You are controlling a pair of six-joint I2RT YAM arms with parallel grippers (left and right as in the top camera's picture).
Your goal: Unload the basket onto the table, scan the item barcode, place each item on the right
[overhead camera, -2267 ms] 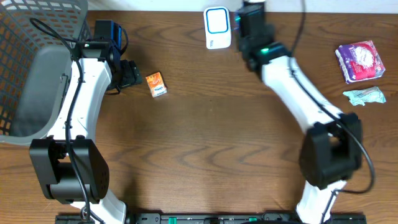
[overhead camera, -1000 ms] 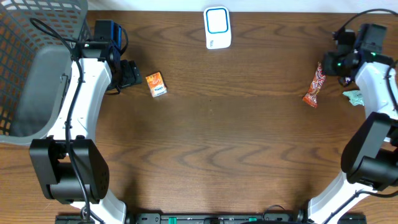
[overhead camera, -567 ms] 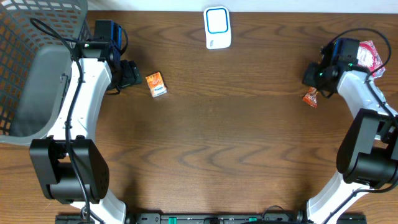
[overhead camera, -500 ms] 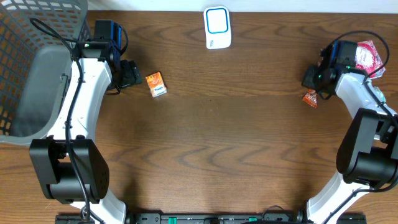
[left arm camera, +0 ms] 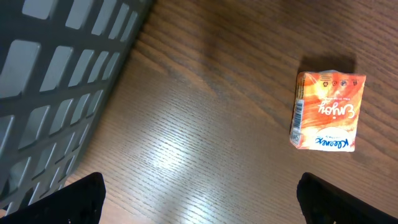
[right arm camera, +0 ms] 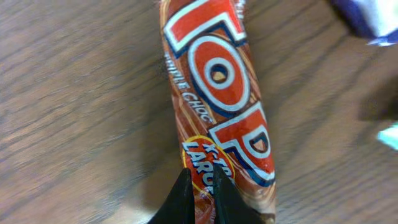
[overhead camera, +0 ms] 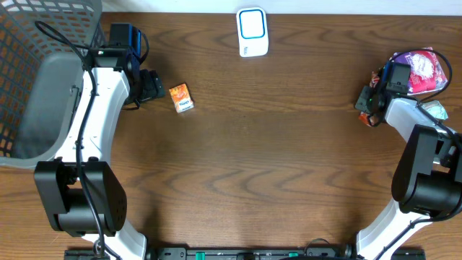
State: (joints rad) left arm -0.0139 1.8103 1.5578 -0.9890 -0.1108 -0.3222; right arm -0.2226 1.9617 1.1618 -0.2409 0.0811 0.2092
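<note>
Right gripper (right arm camera: 200, 182) is clenched on the candy bar (right arm camera: 217, 106), fingertips nearly together with only a thin sliver of wrapper between them, at the bar's lower end. The bar has a red-orange wrapper with big white-edged letters and lies lengthwise on the tabletop (overhead camera: 274, 144). In the overhead view this is at the right edge of frame, mid-upper, and the bar is mostly hidden under the gripper. A pink-purple packet (overhead camera: 424, 68) sits just beside it to the upper right, and a pale teal wrapper (overhead camera: 435, 108) is near it to the right.

Left gripper (left arm camera: 202, 190) is released, jaws wide, with the dark fingertips at the two lower corners of the left wrist view and nothing between them. It hangs over bare wood at the upper left of the overhead frame. An orange carton (left arm camera: 328, 111) lies flat just right of it, apart from the fingers, with a barcode on its left side face.

The white scanner (overhead camera: 253, 32) with a blue-rimmed window sits at top centre, well apart from both grippers.

The tabletop is dark brown wood with a strong wavy grain and a glare patch in the left wrist view. The grey mesh basket (overhead camera: 29, 36) fills the upper left corner. A pale strip runs along the top edge beyond the tabletop, and a black rail holds the arm bases at the bottom.
</note>
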